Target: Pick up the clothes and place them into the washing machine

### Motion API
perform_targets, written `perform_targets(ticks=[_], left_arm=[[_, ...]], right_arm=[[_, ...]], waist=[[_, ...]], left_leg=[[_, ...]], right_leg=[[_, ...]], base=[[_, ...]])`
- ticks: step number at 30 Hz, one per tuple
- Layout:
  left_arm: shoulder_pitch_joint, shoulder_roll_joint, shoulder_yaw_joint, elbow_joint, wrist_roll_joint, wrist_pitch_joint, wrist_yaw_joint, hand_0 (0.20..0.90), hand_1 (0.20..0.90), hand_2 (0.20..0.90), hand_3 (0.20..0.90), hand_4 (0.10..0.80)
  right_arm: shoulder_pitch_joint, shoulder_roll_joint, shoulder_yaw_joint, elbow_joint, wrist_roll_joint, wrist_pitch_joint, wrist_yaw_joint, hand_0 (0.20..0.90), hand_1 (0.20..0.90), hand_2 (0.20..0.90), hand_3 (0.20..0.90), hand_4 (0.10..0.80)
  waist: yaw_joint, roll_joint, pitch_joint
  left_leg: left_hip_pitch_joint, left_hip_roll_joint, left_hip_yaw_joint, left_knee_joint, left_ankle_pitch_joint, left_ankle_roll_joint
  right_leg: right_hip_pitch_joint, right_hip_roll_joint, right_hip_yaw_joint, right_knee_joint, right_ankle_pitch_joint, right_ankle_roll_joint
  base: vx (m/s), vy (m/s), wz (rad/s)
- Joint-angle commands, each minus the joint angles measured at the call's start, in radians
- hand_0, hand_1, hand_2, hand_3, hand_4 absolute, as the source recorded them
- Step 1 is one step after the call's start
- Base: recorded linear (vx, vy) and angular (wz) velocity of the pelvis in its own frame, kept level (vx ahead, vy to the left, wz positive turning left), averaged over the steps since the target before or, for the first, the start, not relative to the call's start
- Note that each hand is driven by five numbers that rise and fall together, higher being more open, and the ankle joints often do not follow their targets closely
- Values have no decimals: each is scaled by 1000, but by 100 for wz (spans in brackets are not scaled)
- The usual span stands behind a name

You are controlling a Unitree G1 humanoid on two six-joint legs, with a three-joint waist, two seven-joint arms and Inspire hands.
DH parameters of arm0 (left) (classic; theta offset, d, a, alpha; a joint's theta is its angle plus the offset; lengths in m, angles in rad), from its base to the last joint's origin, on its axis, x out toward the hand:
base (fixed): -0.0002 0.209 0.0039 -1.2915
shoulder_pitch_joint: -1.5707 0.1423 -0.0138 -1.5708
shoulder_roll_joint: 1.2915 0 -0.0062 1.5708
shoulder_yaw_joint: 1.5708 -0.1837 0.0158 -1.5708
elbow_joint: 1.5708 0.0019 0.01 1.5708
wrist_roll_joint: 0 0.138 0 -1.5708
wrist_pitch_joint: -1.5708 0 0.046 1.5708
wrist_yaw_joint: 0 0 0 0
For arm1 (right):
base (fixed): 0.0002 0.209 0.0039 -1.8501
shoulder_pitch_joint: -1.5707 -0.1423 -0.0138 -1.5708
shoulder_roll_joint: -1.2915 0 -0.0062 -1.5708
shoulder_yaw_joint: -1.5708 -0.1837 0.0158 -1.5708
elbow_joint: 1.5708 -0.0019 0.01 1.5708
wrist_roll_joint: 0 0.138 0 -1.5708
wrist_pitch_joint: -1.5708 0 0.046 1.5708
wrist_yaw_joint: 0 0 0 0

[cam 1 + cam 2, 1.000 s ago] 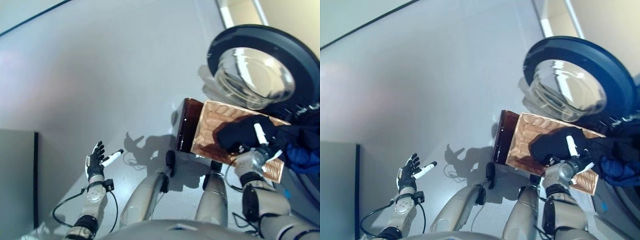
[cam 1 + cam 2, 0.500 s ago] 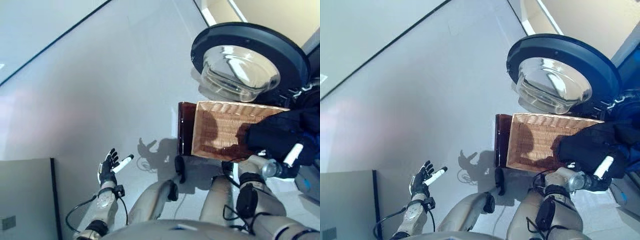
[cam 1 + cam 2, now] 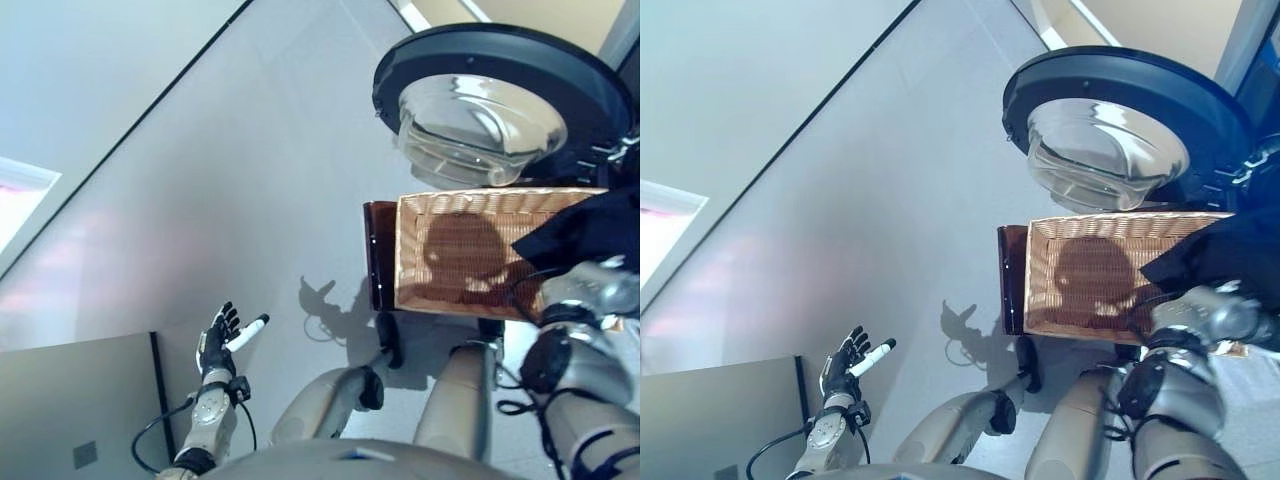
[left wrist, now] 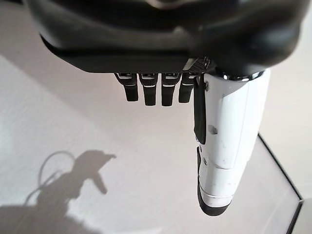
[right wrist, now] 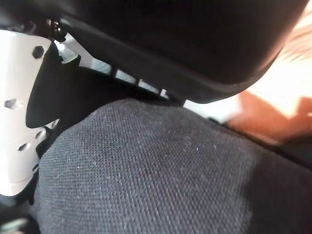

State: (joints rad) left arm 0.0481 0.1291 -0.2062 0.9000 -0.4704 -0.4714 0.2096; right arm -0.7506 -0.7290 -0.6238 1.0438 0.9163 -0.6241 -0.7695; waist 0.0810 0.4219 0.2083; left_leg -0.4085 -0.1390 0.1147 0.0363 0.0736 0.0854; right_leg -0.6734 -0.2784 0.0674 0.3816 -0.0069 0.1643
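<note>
1. Head views: pale grey floor [image 3: 200,150] all over. One wicker basket [image 3: 440,290] sits on a dark brown stand, and that's my landmark. One round washing machine door [image 3: 500,90] stands open just beyond the basket's far edge. One dark garment [image 3: 590,225] hangs over the basket's right end, with the right arm coming up under it. The right hand itself is hidden in the cloth here. The left hand [image 3: 215,340] is well off to the basket's left, over bare floor, fingers spread and white-covered thumb sticking out, holding nothing.
2. Left wrist view: same story. Left hand [image 4: 161,92] fingers hang relaxed, white thumb out, only floor past them.
3. Right wrist view: the dark cloth [image 5: 161,180] is bunched right against the right hand [image 5: 161,34], white thumb pressed alongside it. So one garment is gripped, beside a sliver of basket.
</note>
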Motion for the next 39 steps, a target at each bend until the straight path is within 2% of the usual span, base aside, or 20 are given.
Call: perform_targets(ticks=[1, 2, 3, 4, 5, 7, 14, 16, 18, 19, 21, 23, 26, 30, 31, 34, 35, 37, 38, 39], left_arm=[[11, 124, 90, -11, -15, -88, 65, 900, 900, 900, 900, 800], [18, 132, 103, -15, -14, -87, 67, 900, 900, 900, 900, 800], [23, 140, 109, -20, -11, -86, 66, 900, 900, 900, 900, 800], [19, 149, 130, -8, -10, -82, 75, 900, 900, 900, 900, 800], [15, 137, 139, -6, -17, -84, 76, 900, 900, 900, 900, 800], [13, 131, 156, 22, -28, -85, 84, 900, 900, 900, 900, 800], [-15, 88, 175, 98, -63, -83, 75, 900, 900, 900, 900, 800], [-25, 72, 178, 103, -71, -82, 72, 900, 900, 900, 900, 800], [-29, 73, 179, 105, -72, -81, 70, 900, 900, 900, 900, 800], [-37, 58, 179, 103, -80, -80, 62, 900, 900, 900, 900, 800], [-41, 57, 179, 104, -78, -76, 57, 900, 900, 900, 900, 800], [-45, 46, 190, 109, -74, -77, 55, 900, 900, 900, 900, 800], [-47, 52, 185, 125, -31, -71, 62, 900, 900, 900, 900, 800], [-45, 55, 181, 132, 43, -49, 59, 900, 900, 900, 900, 800], [-40, 53, 188, 146, 51, -42, 54, 900, 900, 900, 900, 800], [-37, 60, 192, 165, 53, -38, 49, 900, 900, 900, 900, 800], [-38, 63, 196, 189, 67, -31, 45, 900, 900, 900, 900, 800], [-37, 72, 193, 208, 100, -24, 45, 900, 900, 900, 900, 800], [-36, 78, 186, 241, 129, -11, 46, 900, 900, 900, 900, 800], [-35, 79, 186, 242, 129, -11, 46, 900, 900, 900, 900, 800]], right_arm=[[-225, -395, 280, -89, -213, -23, 12, 200, 200, 200, 200, 300], [-276, -450, 336, -74, -222, -4, 21, 200, 200, 200, 200, 300], [-295, -479, 366, -57, -227, 16, 48, 900, 900, 900, 900, 800], [-321, -521, 429, -17, -217, 49, 109, 900, 900, 900, 900, 800], [-351, -527, 482, 19, -210, 45, 113, 900, 900, 900, 900, 800], [-355, -497, 483, 19, -189, 43, 137, 900, 900, 900, 900, 800], [-215, -378, 363, 50, -178, 54, 159, 900, 900, 900, 900, 800], [-133, -294, 298, 50, -164, 48, 168, 900, 900, 900, 900, 800], [-95, -264, 271, 55, -162, 51, 167, 900, 900, 900, 900, 800], [-32, -193, 238, 88, -137, 59, 190, 900, 900, 900, 900, 800], [-9, -168, 229, 106, -132, 67, 199, 900, 900, 900, 900, 800], [66, -87, 201, 129, -108, 78, 234, 900, 900, 900, 900, 800], [193, 71, 192, 160, -102, 97, 275, 900, 900, 900, 900, 800], [298, 224, 251, 205, -122, 147, 331, 900, 900, 900, 900, 800], [337, 288, 247, 201, -86, 147, 368, 900, 900, 900, 900, 800], [364, 329, 267, 209, -93, 152, 377, 900, 900, 900, 900, 800], [396, 373, 286, 210, -89, 166, 403, 900, 900, 900, 900, 800], [431, 404, 322, 199, -123, 186, 425, 900, 900, 900, 900, 800], [480, 443, 343, 169, -141, 188, 448, 900, 900, 900, 900, 800], [483, 445, 343, 166, -141, 188, 447, 900, 900, 900, 900, 800]], waist=[[15, 4, -28], [15, 6, -28], [16, 7, -31], [18, 1, -33], [13, 9, -29], [4, 16, -31], [6, 19, -66], [8, 13, -71], [10, 6, -73], [7, -6, -74], [10, -13, -76], [4, -34, -75], [-3, -85, -74], [-1, -148, -87], [-1, -178, -97], [-6, -201, -102], [-7, -232, -115], [-13, -267, -127], [-21, -296, -141], [-22, -297, -142]], left_leg=[[-74, 38, -55, 101, -66, -109], [-77, 38, -52, 99, -64, -110], [-75, 37, -51, 98, -69, -112], [-77, 38, -48, 98, -68, -113], [-84, 40, -41, 97, -61, -113], [-81, 41, -35, 95, -68, -112], [-63, 37, -42, 98, -77, -108], [-59, 37, -48, 97, -68, -108], [-53, 37, -54, 96, -67, -108], [-36, 34, -63, 99, -78, -108], [-34, 37, -65, 98, -69, -108], [-20, 40, -71, 98, -71, -108], [20, 49, -85, 95, -74, -110], [64, 61, -100, 84, -75, -112], [86, 65, -108, 73, -76, -114], [108, 67, -113, 59, -75, -115], [131, 73, -117, 46, -75, -117], [155, 78, -119, 35, -74, -119], [180, 86, -123, 20, -74, -119], [183, 86, -124, 17, -73, -119]], right_leg=[[61, 26, -6, -26, -59, -74], [49, 25, -2, -20, -60, -74], [47, 23, 0, -14, -70, -73], [39, 25, 3, -10, -66, -74], [30, 28, 9, -10, -55, -76], [26, 33, 17, -5, -61, -75], [53, 29, 14, -16, -64, -76], [77, 30, 2, -30, -52, -76], [92, 28, -8, -38, -50, -76], [124, 23, -20, -40, -64, -74], [132, 25, -26, -48, -51, -76], [162, 29, -37, -58, -53, -76], [230, 34, -67, -86, -52, -76], [309, 44, -98, -136, -41, -73], [347, 46, -112, -166, -38, -71], [379, 50, -126, -191, -32, -69], [409, 53, -142, -217, -24, -67], [443, 58, -153, -245, -14, -67], [470, 65, -161, -270, -4, -64], [473, 66, -161, -273, -3, -64]], base=[[-104, -7, -3], [-36, -5, -2], [-5, -6, -8], [-13, -5, -10], [-4, 1, -13], [28, 18, -12], [17, 14, -5], [-21, -13, 3], [11, -18, 6], [19, -19, 6], [16, -22, 10], [53, -39, 14], [38, -61, 17], [60, -70, 12], [84, -65, 16], [72, -57, 19], [81, -41, 2], [99, -57, 8], [74, -50, 10], [70, -42, 5]])
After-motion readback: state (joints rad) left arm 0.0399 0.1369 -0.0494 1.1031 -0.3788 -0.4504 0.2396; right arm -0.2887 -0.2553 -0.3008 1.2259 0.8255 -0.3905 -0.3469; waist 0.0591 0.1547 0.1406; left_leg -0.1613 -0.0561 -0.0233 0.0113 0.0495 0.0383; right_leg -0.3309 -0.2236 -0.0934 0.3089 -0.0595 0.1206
